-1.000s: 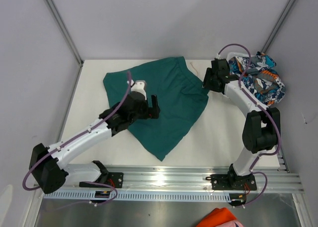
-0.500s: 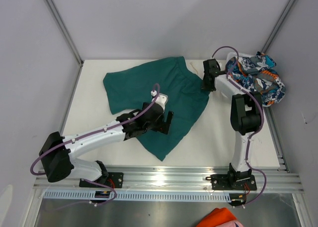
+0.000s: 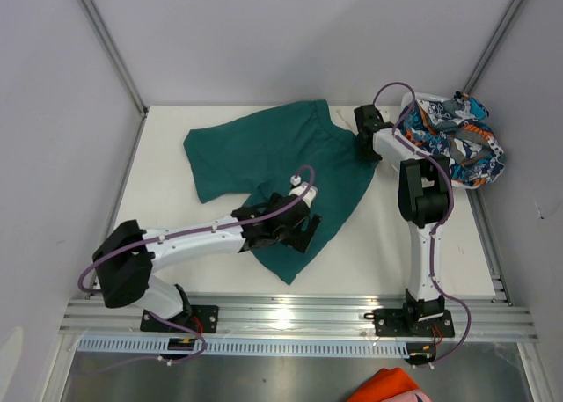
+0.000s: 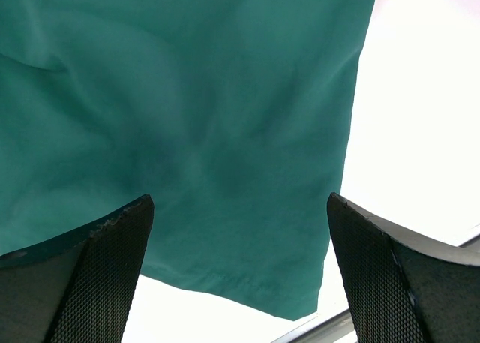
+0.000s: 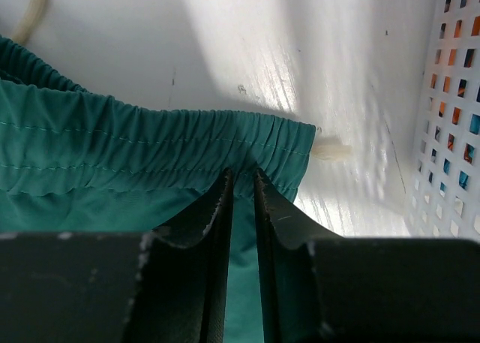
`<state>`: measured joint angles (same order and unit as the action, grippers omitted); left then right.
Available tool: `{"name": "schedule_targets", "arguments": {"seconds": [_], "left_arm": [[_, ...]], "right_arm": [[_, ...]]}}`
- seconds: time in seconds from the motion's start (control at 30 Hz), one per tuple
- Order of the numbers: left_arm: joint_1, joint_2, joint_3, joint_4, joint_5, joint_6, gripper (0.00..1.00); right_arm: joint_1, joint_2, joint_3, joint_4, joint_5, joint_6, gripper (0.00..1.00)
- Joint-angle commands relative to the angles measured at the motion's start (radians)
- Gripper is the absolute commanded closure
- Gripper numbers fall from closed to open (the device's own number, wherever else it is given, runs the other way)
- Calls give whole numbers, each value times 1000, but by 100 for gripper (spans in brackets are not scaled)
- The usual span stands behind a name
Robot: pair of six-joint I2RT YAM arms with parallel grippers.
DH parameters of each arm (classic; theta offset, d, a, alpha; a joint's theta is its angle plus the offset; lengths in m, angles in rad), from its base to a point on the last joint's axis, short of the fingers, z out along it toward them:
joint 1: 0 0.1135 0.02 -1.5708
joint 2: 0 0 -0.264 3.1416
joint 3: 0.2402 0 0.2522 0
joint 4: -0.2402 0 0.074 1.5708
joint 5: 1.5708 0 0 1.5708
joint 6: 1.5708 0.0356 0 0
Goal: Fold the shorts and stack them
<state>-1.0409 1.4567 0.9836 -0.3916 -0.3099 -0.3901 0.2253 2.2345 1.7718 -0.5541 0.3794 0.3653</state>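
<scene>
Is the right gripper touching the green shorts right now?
Touching. The right wrist view shows the right gripper closed on the green shorts at the waistband, fabric puckered between its tips.

Nothing is legible anywhere: no lettering, label, brand or number on the dark teal-green fabric shorts (image 3: 264, 147) or the busy printed fabric shorts (image 3: 475, 160) at two o'clock.

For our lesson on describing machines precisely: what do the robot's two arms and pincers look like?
Both the left arm and right arm have white links between black joints, with a purple cable looping along each. The left pincer and right pincer are black; the left's fingers carry a fine cross-hatched texture.
</scene>
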Motion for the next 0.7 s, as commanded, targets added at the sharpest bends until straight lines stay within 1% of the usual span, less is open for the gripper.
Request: {"name": "schedule_targets", "arguments": {"seconds": [0.0, 0.07, 0.2, 0.33, 0.37, 0.4, 0.53, 0.67], "left_arm": [[-33, 54, 70, -27, -55, 42, 2], [-45, 77, 89, -52, -67, 45, 3], [-76, 106, 98, -79, -63, 39, 4], [-110, 73, 89, -111, -61, 27, 7], [-129, 62, 80, -136, -61, 20, 10], [-140, 54, 76, -148, -58, 14, 11], [-203, 16, 32, -185, -44, -12, 13], [-252, 34, 15, -210, -49, -13, 17]], "right_arm": [[-3, -21, 25, -35, 18, -3, 81], [-1, -27, 17, -40, 0, -9, 83], [2, -32, 0, -35, -20, -12, 83], [3, -24, 5, -38, -28, -16, 83], [3, -23, 6, -38, -31, -17, 83], [3, -18, 8, -40, -34, -16, 83], [6, -16, 12, -41, -39, -19, 83], [9, -10, 20, -49, -40, -16, 83]]}}
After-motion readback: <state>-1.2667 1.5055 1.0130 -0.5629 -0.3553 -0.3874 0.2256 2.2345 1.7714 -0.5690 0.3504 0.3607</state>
